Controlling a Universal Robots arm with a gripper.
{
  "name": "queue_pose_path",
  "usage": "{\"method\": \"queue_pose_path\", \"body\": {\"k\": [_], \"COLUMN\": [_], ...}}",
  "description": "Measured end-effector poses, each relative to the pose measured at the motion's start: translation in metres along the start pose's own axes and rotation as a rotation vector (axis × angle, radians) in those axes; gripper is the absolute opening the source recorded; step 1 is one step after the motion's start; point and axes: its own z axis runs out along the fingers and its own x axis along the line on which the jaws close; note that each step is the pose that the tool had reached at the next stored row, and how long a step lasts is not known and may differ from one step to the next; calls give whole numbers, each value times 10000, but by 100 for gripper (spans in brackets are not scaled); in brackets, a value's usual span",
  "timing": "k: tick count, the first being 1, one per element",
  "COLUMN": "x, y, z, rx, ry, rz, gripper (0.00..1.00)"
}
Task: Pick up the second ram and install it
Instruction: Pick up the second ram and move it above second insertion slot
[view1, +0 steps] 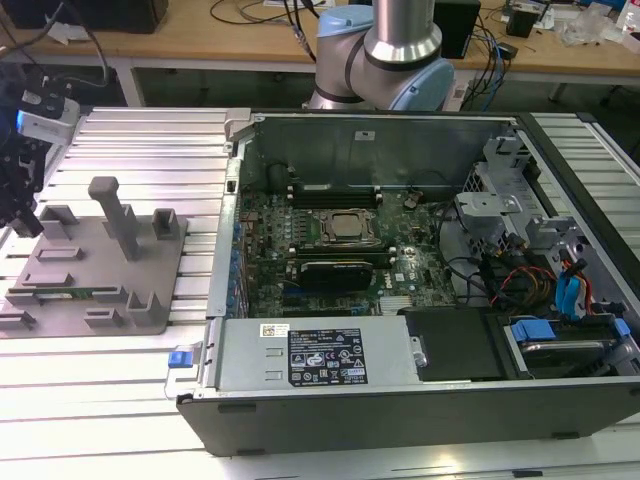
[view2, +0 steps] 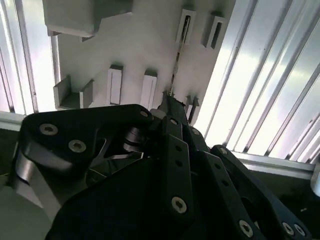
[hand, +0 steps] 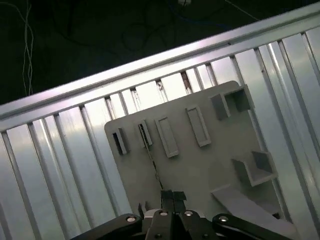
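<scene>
Hovering over the grey fixture plate, the gripper sits at the exterior view's far left, well apart from the open computer case. And there's the prize: the second ram, a thin green stick resting on its long edge in the plate's holders, toward the plate's near side in that view. In both wrist views it reads as a dark hairline, edge-on, running from a slotted holder straight toward the fingertips.

The gripper looks clenched: the two tips are pressed close with barely a slit between them, linkages folded in. Nothing green shows between them. Whether they touch the stick's near end, I can't tell from these angles. The exterior view suggests the gripper is above the plate rather than down on it.

By my reading this is the pick-up step at its very start: the approach over the fixture, grasp not yet made, install not begun, the motherboard waiting inside the case. What the grab calls for, I'd judge, is jaws parted enough to straddle that slim board, squared to its length, and lowered onto its top edge without knocking the holders. It's a thin, stiff card, so any skew risks tipping it or jamming it in its slots.
</scene>
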Motion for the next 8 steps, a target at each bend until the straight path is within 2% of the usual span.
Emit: {"method": "queue_pose_path", "body": {"k": [3,6,8], "x": [0,1,1], "y": [-1,0,0], "z": [21,24,24], "rx": [-22,-28,-28], "ry": [59,88,88], "rz": [-1393,-1831,-1832], "gripper": [8,8,8]}}
